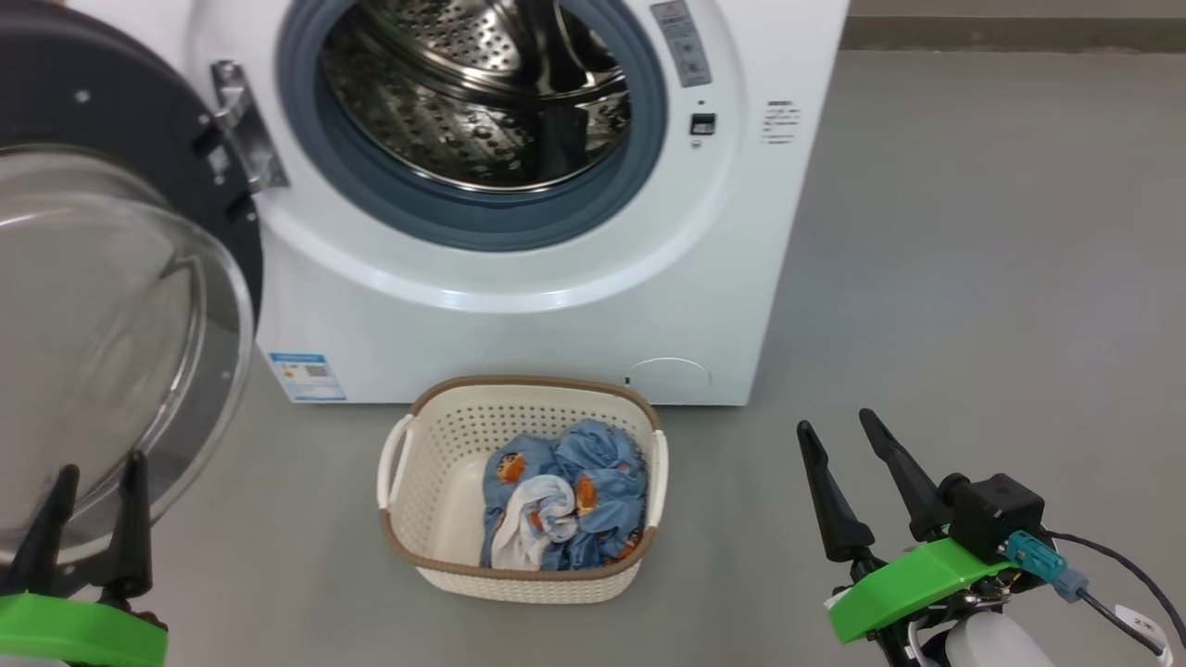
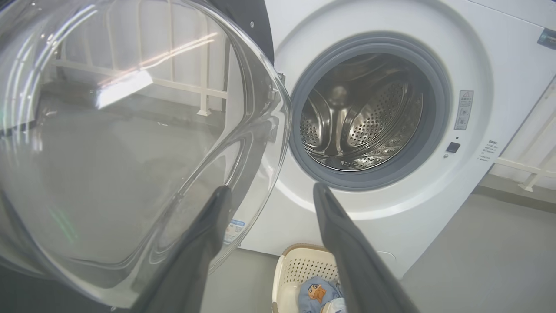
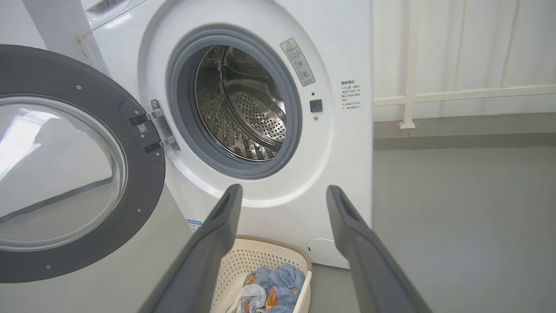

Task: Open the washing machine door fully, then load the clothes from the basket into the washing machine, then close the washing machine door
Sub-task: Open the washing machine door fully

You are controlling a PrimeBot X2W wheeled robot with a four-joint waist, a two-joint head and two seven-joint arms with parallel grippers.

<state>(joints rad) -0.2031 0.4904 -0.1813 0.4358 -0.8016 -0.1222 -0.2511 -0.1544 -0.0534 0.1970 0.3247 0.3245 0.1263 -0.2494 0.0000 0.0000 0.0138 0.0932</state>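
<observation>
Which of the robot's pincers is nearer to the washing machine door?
Left. The left pincer is open, right by the lower edge of the washing machine door. The right pincer, also open, is well away from it, on the far side of the basket.

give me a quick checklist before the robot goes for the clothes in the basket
1. washing machine door stands wide open: ok
2. drum unblocked, visible part bare: ok
3. clothes lying loose in the basket: ok
4. right hand open, holding nothing: ok
5. left hand open, holding nothing: ok
6. left hand apart from the door glass: cannot tell
</observation>
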